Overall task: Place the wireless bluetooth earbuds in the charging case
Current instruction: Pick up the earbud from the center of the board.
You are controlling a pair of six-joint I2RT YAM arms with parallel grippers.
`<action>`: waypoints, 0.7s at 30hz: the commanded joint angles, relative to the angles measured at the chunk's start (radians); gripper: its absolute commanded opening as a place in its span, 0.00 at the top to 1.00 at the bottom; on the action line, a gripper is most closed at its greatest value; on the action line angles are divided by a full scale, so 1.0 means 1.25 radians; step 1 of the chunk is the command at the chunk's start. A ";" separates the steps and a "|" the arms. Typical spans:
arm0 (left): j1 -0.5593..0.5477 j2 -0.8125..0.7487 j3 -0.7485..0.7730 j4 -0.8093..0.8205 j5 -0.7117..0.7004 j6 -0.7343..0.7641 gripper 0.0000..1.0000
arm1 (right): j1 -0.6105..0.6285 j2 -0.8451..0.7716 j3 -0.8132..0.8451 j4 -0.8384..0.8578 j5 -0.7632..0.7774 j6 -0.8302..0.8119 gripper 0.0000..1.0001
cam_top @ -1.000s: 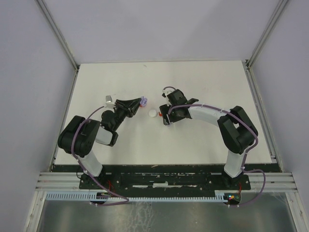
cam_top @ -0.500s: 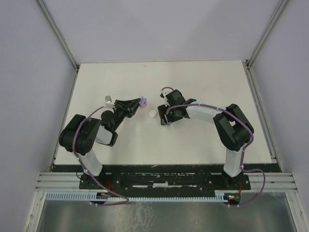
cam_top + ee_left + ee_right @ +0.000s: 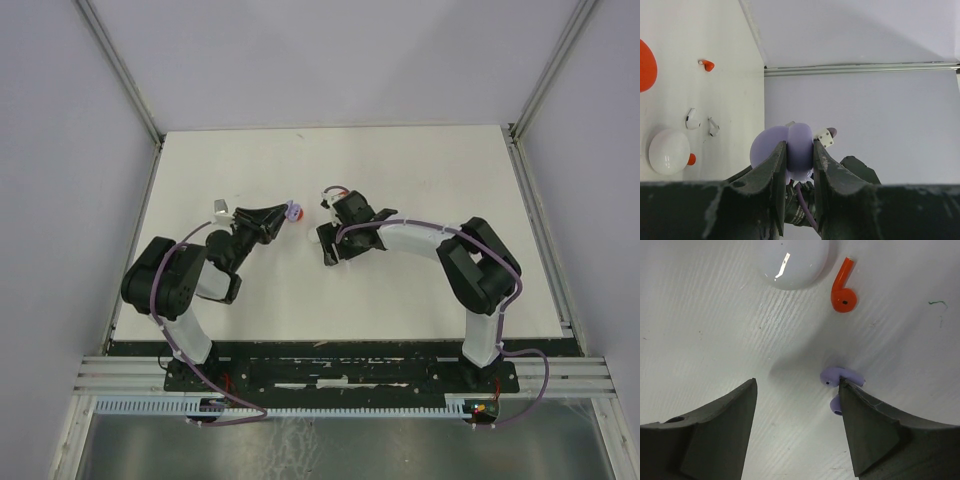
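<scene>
The right end effector [image 3: 797, 390] hangs with its fingers apart over the white table [image 3: 700, 315]; a lavender earbud [image 3: 839, 376] lies against one finger's inner edge, well off the middle of the gap, its long axis roughly across it; a second lavender earbud [image 3: 835, 406] sits just beside it; the right arm is nearer; the left end effector [image 3: 800, 150] is clamped on the lavender case [image 3: 767, 145], off the table; a red earbud [image 3: 844, 292] and a white case [image 3: 795, 262] lie beyond; pale walls [image 3: 300, 60] enclose all.
</scene>
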 commanded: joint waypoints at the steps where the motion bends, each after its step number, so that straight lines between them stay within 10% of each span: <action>1: 0.010 -0.011 -0.010 0.058 0.014 -0.012 0.92 | 0.017 0.000 0.019 0.003 0.005 0.016 0.26; 21: 0.032 -0.018 -0.022 0.062 0.025 -0.013 0.92 | 0.060 -0.077 0.031 -0.030 0.127 -0.048 0.27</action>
